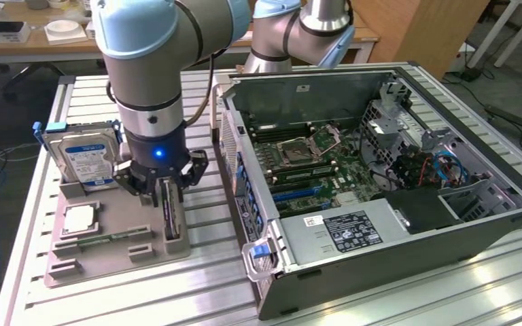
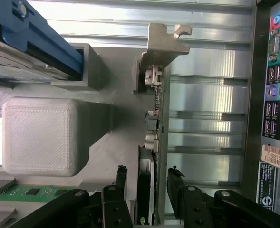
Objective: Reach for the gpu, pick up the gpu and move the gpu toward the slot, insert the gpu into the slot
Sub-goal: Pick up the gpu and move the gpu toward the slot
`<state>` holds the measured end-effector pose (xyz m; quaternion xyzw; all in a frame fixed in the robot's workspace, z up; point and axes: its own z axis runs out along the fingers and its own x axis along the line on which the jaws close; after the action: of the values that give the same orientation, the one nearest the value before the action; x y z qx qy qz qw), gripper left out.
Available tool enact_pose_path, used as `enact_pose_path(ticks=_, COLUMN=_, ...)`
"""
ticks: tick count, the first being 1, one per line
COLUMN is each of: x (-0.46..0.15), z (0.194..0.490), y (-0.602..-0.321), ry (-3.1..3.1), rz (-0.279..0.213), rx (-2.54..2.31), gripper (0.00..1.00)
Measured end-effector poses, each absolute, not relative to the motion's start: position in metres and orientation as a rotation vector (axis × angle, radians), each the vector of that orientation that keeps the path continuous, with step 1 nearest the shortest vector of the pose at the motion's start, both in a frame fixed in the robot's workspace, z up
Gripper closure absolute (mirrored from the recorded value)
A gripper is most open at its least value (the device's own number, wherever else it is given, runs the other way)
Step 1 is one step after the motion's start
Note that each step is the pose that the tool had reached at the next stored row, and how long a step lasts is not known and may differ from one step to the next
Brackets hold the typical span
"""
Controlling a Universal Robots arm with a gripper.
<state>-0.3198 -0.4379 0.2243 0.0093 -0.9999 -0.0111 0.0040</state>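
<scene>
Pincer (image 2: 148, 170) wide astride the upright gpu (image 2: 161, 118).

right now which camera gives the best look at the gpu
The wrist view: the gpu stands on edge, its metal bracket plain, the open gripper straddling it. In the exterior view it is a dark sliver in the grey holder under the arm.

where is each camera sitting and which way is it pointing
Exterior view: off the arm, high, looking down on the ribbed metal table, open black computer case and grey plastic holder; the grey-blue arm and its hand show.
Wrist view: on the wrist, looking past the open hand at the thin dark gpu card standing on edge between its fingers.
Shared: hand, gpu card, holder, case.
</scene>
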Motion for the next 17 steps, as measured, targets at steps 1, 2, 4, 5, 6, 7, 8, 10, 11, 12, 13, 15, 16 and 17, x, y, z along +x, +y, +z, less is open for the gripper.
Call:
enact_pose_path(ticks=1, x=-0.3197, z=0.2239, y=-0.4377, ry=-3.133, rz=-0.035, rx=0.020, gripper=0.53)
enact_pose_path(ticks=2, x=-0.3197, z=0.2235, y=-0.4377, ry=-3.134, rz=-0.035, rx=0.008, gripper=0.53)
enact_pose_path(ticks=4, x=-0.3203, z=0.2231, y=-0.4376, ry=-3.134, rz=-0.035, rx=-0.015, gripper=0.53)
enact_pose_path(ticks=5, x=-0.3203, z=0.2231, y=-0.4376, ry=-3.134, rz=-0.035, rx=-0.016, gripper=0.53)
enact_pose_path(ticks=6, x=-0.3203, z=0.2231, y=-0.4376, ry=-3.134, rz=-0.035, rx=-0.016, gripper=0.53)
enact_pose_path(ticks=7, x=-0.3203, z=0.2231, y=-0.4376, ry=-3.134, rz=-0.035, rx=-0.016, gripper=0.53)
enact_pose_path(ticks=8, x=-0.3203, z=0.2231, y=-0.4376, ry=-3.134, rz=-0.035, rx=-0.016, gripper=0.53)
enact_pose_path(ticks=10, x=-0.3203, z=0.2231, y=-0.4376, ry=-3.134, rz=-0.035, rx=-0.016, gripper=0.53)
enact_pose_path(ticks=11, x=-0.3203, z=0.2231, y=-0.4376, ry=-3.134, rz=-0.035, rx=-0.016, gripper=0.53)
enact_pose_path(ticks=12, x=-0.3203, z=0.2231, y=-0.4376, ry=-3.134, rz=-0.035, rx=-0.016, gripper=0.53)
enact_pose_path(ticks=13, x=-0.3203, z=0.2231, y=-0.4376, ry=-3.134, rz=-0.035, rx=-0.016, gripper=0.53)
enact_pose_path(ticks=15, x=-0.3203, z=0.2231, y=-0.4376, ry=-3.134, rz=-0.035, rx=-0.016, gripper=0.53)
enact_pose_path(ticks=16, x=-0.3203, z=0.2231, y=-0.4376, ry=-3.134, rz=-0.035, rx=-0.016, gripper=0.53)
enact_pose_path(ticks=17, x=-0.3203, z=0.2231, y=-0.4376, ry=-3.134, rz=-0.035, rx=-0.016, gripper=0.54)
